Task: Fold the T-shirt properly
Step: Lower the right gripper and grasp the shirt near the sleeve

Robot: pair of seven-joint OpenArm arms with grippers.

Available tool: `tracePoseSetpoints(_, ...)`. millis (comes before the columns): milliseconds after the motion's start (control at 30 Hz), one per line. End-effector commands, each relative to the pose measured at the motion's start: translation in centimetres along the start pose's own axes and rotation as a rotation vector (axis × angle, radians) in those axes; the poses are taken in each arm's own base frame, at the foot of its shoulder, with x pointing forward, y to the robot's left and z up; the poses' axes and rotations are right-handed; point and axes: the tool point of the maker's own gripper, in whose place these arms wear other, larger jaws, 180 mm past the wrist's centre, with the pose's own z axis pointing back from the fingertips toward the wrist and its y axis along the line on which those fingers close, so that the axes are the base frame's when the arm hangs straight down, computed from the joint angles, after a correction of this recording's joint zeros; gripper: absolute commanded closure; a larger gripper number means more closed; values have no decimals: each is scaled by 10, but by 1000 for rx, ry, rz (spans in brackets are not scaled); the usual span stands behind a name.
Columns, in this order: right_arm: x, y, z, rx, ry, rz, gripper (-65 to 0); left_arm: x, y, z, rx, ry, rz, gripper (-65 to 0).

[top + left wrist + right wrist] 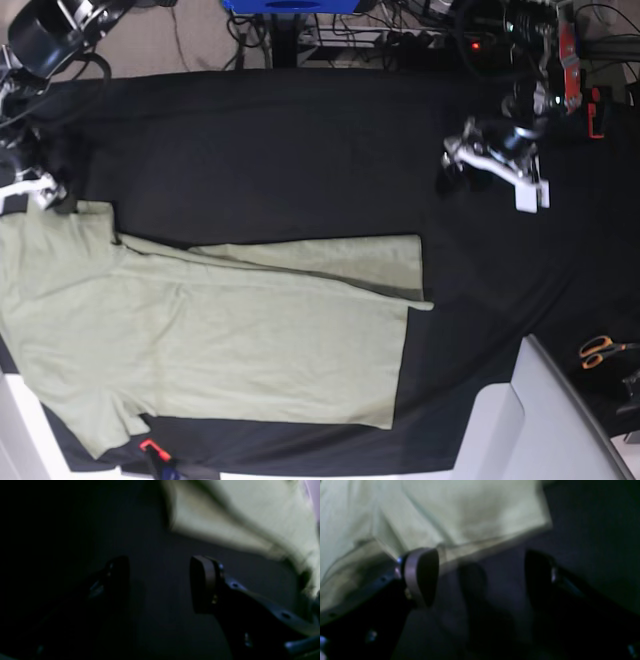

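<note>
The pale sage-green T-shirt [220,330] lies flat on the black cloth, left of centre, with a long strip of its far side folded over onto the body. My right gripper [52,197] is at the shirt's far-left corner by a sleeve. In the right wrist view this gripper [481,577] is open over the black cloth with nothing between its fingers, and the T-shirt [470,512] has a hemmed edge just beyond them. My left gripper [450,170] hovers beyond the shirt's far-right corner. In the left wrist view it [160,580] is open and empty, the T-shirt [250,512] lying ahead of it.
Orange-handled scissors [600,350] lie at the right edge. A pale grey board [540,420] covers the near-right corner. A small red and black tool [155,455] sits by the shirt's near-left sleeve. Cables and equipment [480,30] line the back edge.
</note>
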Motion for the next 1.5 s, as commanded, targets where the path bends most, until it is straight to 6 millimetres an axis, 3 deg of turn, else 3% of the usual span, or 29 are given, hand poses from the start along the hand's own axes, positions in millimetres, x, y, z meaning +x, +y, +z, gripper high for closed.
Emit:
tracePoseSetpoints(0,30,-4,1,-6,-74,8,-510,15,1,5,-15,-38,-25,-375)
tracePoseSetpoints(133,28,-16,-4,-10,-97,-26,-510,-3,24,23,31,28,-66,-375)
tracePoseSetpoints(300,36,-28,-7,-18,-88,-45,-509,-17,37,34,58,70,-78,-375)
tracePoseSetpoints(700,31,-29,-10,-17,-70,-53,-509,-21,31,31,47,68,-59,-375)
tracePoseSetpoints(833,23,-9,-21,18,-13,24,-497,-22,30,31,46,67,-54,-375)
tracePoseSetpoints(933,20,-3,-24,31,-3,37,-356,-22,30,31,46,67,-54,-375)
tracePoseSetpoints(1033,22,-2,-24,32,-7,37,-120,-25,31,32,50,73,-52,-375)
tracePoseSetpoints(1100,24,-3,-24,31,-11,40,0,-25,31,32,50,73,-52,-375)
tracePoseSetpoints(1367,26,-2,-23,32,-9,50,0,-25,30,32,46,74,-52,-375)
tracePoseSetpoints(1467,41,6,-20,36,-14,87,0,-25,29,31,46,73,-52,-375)
